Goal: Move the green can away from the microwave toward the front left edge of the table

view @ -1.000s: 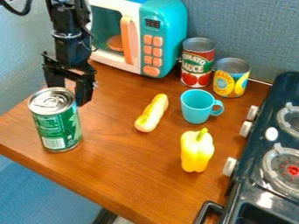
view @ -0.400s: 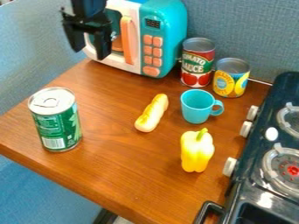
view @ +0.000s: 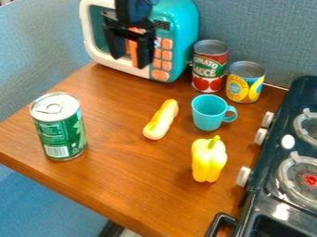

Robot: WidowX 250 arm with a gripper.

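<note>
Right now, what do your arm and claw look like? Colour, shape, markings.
Black robot arm, with a thick, dark lower section. Black two-finger claw: dark crosspiece on top, two long, blocky, flat-sided fingers below. I can't make out any lettering or markings on either.

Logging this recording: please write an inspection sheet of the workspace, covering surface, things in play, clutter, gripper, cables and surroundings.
Surface: brown wooden counter, glossy; no spill seen.
Things in play: green can, upright; toy microwave, upright at the back, orange handle on its front.
Clutter: red-labelled can and yellow-labelled can, both upright; turquoise cup, upright; yellow bell pepper, stem up; elongated toy bun, lying flat.
Gripper: fingers apart, before the toy microwave's front, holding nothing.
Cables: nothing seen on the open counter.
Surroundings: black stove at the picture's right; blue-grey wall panel behind.
</note>
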